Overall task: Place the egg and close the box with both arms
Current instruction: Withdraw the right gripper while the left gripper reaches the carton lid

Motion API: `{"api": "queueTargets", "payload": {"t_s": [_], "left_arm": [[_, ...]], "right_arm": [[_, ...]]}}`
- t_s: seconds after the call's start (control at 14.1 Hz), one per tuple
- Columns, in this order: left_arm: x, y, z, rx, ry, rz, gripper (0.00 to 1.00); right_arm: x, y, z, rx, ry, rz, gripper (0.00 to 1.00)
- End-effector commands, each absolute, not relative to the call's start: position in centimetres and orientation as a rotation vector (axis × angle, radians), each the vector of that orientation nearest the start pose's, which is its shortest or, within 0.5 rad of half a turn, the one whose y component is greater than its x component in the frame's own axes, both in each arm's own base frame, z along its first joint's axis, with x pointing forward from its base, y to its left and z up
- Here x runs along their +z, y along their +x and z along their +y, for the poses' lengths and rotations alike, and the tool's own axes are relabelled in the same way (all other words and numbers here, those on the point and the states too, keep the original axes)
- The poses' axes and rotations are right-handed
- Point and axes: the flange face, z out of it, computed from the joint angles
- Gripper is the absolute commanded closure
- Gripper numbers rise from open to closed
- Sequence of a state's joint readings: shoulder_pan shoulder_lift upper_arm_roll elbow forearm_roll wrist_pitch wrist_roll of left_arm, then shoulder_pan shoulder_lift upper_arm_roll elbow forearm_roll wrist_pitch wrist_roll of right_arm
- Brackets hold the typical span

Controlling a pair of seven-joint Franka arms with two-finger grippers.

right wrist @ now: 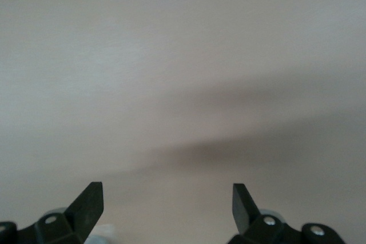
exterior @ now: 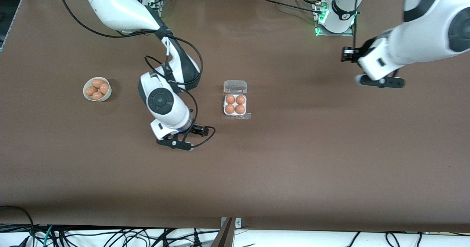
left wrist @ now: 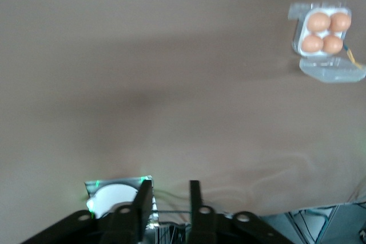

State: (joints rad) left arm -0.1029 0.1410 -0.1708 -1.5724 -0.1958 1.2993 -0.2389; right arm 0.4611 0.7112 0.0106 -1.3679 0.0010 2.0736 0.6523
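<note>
The box (exterior: pixel 224 104) sits mid-table. Its whitish tray has a brown egg (exterior: pixel 230 99) in every cell. Its clear lid (exterior: pixel 235 86) lies open, on the side farther from the front camera. The box also shows in the left wrist view (left wrist: pixel 296 41), lid (left wrist: pixel 331 68) open. My right gripper (exterior: pixel 175 144) is open and empty over bare table, between the box and the bowl; its fingers are wide apart in the right wrist view (right wrist: pixel 167 186). My left gripper (exterior: pixel 382 82) is partly closed and empty (left wrist: pixel 169 182), high over bare table toward the left arm's end.
A round white bowl (exterior: pixel 85 92) with several brown eggs (exterior: pixel 97 83) stands toward the right arm's end of the table. The left arm's base (exterior: pixel 336 17) with a green light stands at the table's back edge. Cables hang along the front edge.
</note>
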Motion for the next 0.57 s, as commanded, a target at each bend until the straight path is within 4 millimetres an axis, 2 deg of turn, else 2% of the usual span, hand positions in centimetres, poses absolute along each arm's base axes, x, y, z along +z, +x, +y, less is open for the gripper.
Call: {"api": "queueTargets", "payload": {"t_s": [0.0,0.07,0.14,0.21,0.28,0.42,0.5], "left_arm": [[50.3,51.3,-24.3,0.850,-3.089,0.166,0.83],[49.1,50.4,-26.8,0.881,-3.057,0.204,0.83],[47.8,49.5,-29.3,0.924,-3.030,0.231,0.83],[46.6,48.7,-31.2,0.986,-3.020,0.219,0.83],[45.2,48.2,-32.6,1.057,-3.010,0.198,0.85],[42.7,47.3,-35.3,1.173,-2.994,0.212,0.85],[41.4,46.9,-36.3,1.212,-2.977,0.224,0.85]], "right_arm": [[32.7,66.1,28.3,0.074,-3.203,0.201,0.00],[33.5,66.6,26.0,0.104,-3.225,0.183,0.00],[35.1,67.1,23.9,0.109,-3.227,0.175,0.00],[35.5,67.5,22.0,0.116,-3.223,0.179,0.00],[36.7,67.8,19.9,0.111,-3.213,0.189,0.00],[37.0,67.3,15.4,0.145,-3.203,0.223,0.00],[38.1,66.8,12.8,0.145,-3.195,0.199,0.00]]}}
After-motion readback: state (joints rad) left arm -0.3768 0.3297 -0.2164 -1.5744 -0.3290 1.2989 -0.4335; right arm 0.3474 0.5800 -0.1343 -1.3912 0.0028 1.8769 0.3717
